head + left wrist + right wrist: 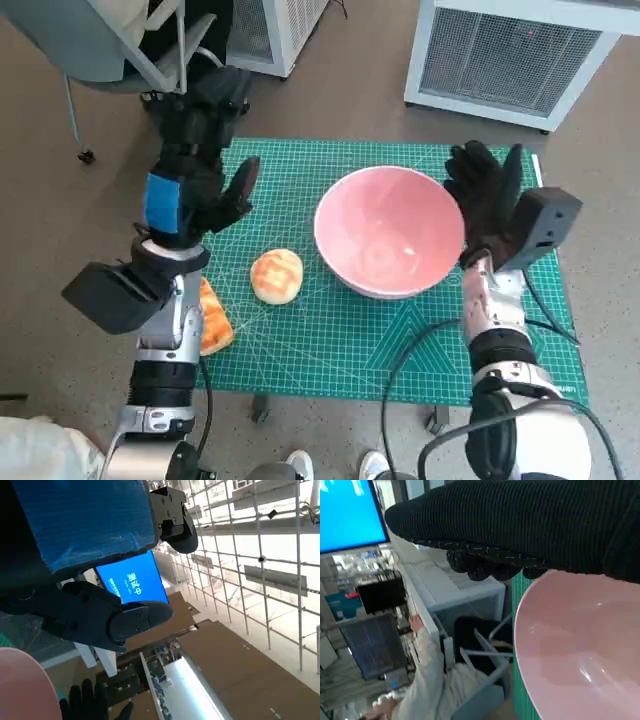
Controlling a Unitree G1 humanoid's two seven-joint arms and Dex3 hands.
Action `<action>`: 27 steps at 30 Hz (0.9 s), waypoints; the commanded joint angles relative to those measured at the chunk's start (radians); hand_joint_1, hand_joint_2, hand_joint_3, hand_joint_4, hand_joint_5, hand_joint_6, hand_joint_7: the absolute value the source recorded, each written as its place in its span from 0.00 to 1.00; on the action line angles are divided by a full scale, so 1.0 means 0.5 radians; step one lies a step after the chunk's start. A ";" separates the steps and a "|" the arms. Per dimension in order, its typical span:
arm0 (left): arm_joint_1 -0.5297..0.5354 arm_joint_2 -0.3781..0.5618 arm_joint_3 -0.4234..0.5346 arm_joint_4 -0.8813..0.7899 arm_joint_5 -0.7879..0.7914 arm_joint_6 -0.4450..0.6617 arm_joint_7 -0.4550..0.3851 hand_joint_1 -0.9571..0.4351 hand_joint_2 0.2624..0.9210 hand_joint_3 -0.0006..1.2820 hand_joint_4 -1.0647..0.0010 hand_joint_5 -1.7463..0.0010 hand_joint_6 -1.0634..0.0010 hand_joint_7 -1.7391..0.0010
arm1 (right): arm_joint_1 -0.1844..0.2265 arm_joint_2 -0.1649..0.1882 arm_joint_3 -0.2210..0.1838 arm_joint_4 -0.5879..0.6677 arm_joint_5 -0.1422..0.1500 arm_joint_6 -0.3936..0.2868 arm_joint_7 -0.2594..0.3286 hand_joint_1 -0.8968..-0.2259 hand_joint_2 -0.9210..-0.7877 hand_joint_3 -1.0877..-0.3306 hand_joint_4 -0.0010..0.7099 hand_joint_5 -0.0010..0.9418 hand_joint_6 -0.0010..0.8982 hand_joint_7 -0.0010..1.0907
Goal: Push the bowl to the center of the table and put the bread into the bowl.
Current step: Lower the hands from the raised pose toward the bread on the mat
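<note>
Bread (277, 276) left of bowl (390, 232)

Open green mat (330, 345) along the near edge and between round bread (277, 276) and pink bowl (389, 232). Right hand (487, 198) hard against the bowl's right rim, probably touching. Second bread (213, 318) at the left edge, half-hidden under the left forearm (165, 330).

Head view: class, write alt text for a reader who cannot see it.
A pink bowl sits empty on a green mat, the gloved right hand open beside it. A round bread lies near the raised, open left hand.
</note>
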 commanded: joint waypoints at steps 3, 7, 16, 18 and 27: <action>0.028 0.014 0.017 -0.042 -0.023 0.021 0.010 0.46 0.96 0.43 1.00 0.74 1.00 0.56 | -0.006 0.009 -0.001 0.031 -0.015 0.061 -0.018 0.55 0.00 0.39 0.36 0.00 0.21 0.21; 0.034 0.027 0.028 -0.058 -0.023 0.030 0.013 0.47 0.96 0.43 1.00 0.74 1.00 0.56 | -0.020 -0.010 0.010 0.021 -0.025 0.038 -0.012 0.55 0.00 0.39 0.36 0.00 0.20 0.22; 0.033 0.188 0.089 -0.110 -0.008 0.083 -0.016 0.47 0.94 0.45 1.00 0.71 1.00 0.54 | -0.063 -0.066 0.165 -0.072 -0.170 -0.275 -0.030 0.55 0.00 0.33 0.34 0.00 0.19 0.23; 0.035 0.242 0.096 -0.127 0.009 0.093 -0.028 0.47 0.93 0.45 1.00 0.70 1.00 0.53 | -0.065 -0.074 0.187 -0.103 -0.179 -0.374 0.005 0.56 0.00 0.31 0.34 0.00 0.17 0.26; 0.044 0.709 0.076 -0.164 0.284 0.082 -0.182 0.45 0.87 0.43 0.99 0.67 1.00 0.50 | -0.043 -0.074 0.262 -0.315 -0.136 -0.869 0.286 0.51 0.00 0.35 0.36 0.01 0.09 0.44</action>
